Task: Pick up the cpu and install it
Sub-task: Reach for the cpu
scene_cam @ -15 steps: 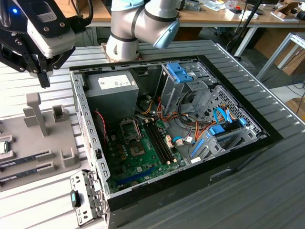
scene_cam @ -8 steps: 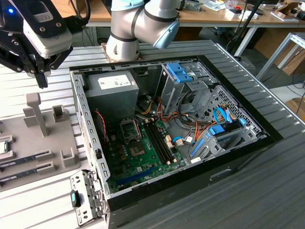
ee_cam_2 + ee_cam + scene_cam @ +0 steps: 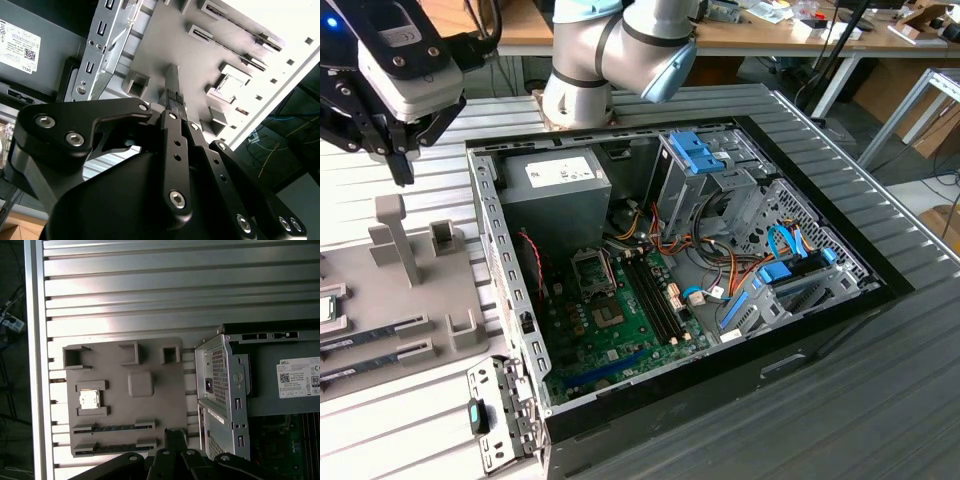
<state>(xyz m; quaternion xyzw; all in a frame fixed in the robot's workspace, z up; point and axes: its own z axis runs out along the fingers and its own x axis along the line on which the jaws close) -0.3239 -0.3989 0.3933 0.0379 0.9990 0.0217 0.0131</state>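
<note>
The cpu [image 3: 90, 400] is a small silver square with a thin green rim, lying in a recess of the grey fixture tray [image 3: 165, 390] beside the computer case. It also shows in the second wrist view as the cpu [image 3: 234, 82], and at the exterior view's left edge as the cpu [image 3: 326, 310]. My gripper [image 3: 402, 172] hangs above the tray's far end, well clear of the cpu. Its black fingers [image 3: 172, 95] are shut together with nothing between them. The metal-framed socket [image 3: 590, 272] sits on the green motherboard inside the case.
Two memory sticks [image 3: 112, 428] lie in slots on the tray next to the cpu. Grey upright posts [image 3: 395, 235] rise from the tray. The open case [image 3: 500, 250] holds a grey power supply [image 3: 555, 185], blue drive brackets [image 3: 695, 155] and cables. A ribbed metal table [image 3: 150, 290] surrounds everything.
</note>
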